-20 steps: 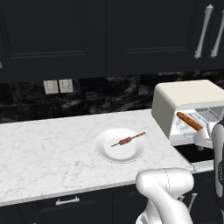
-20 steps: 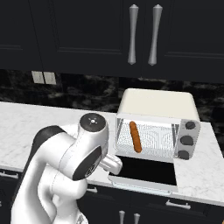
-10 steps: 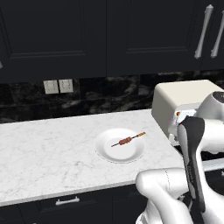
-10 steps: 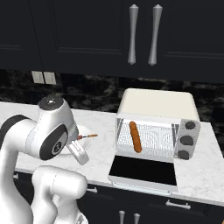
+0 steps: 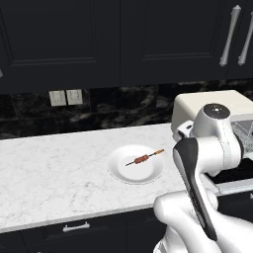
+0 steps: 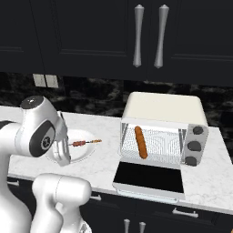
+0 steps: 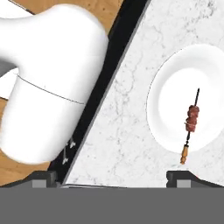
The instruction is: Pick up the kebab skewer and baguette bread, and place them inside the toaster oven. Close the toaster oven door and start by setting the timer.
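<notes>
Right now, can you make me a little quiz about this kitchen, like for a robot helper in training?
1. True or false: the baguette bread already lies on the rack inside the toaster oven.
2. Where does the kebab skewer lie? A) on the white plate B) on the bare counter C) inside the oven
3. Fill in: the toaster oven door hangs ____, and the gripper holds ____.

Key:
1. True.
2. A.
3. Open; nothing, its fingertips stand wide apart over the counter beside the plate.
</notes>
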